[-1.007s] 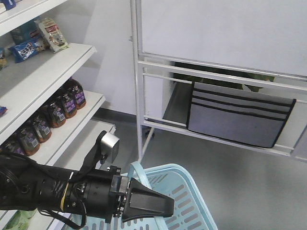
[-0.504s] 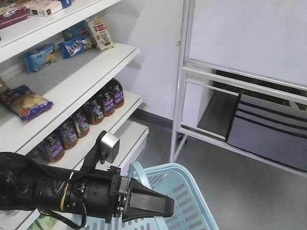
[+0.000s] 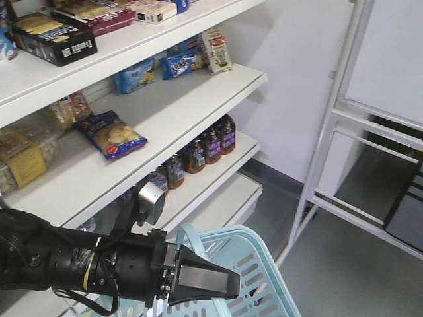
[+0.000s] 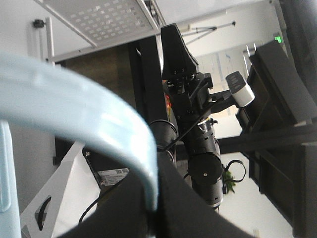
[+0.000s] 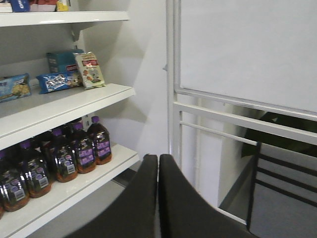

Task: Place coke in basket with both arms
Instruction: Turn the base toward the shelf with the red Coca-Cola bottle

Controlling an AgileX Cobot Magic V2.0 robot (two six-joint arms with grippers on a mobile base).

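Observation:
The light blue basket (image 3: 261, 281) hangs at the bottom of the front view. My left gripper (image 3: 232, 285) is shut on its loop handle (image 3: 190, 239). In the left wrist view the handle (image 4: 99, 119) curves down into the black jaws of the left gripper (image 4: 154, 210), and the right arm (image 4: 190, 99) shows behind it. My right gripper (image 5: 158, 157) is shut with nothing between its fingers, held in the air facing the shelves. I cannot make out any coke. Dark bottles with purple labels (image 5: 74, 153) stand on a lower shelf (image 3: 218, 175).
White store shelves (image 3: 178, 99) on the left carry snack bags (image 3: 109, 135) and boxes (image 3: 56, 39). A white metal rack (image 3: 330, 132) stands at the right. Grey floor (image 3: 344, 264) lies between them.
The whole view has swung left: the shelves have slid rightward and fill more of the frame, and the white rack has moved to the right edge. The left gripper and basket hold the same place.

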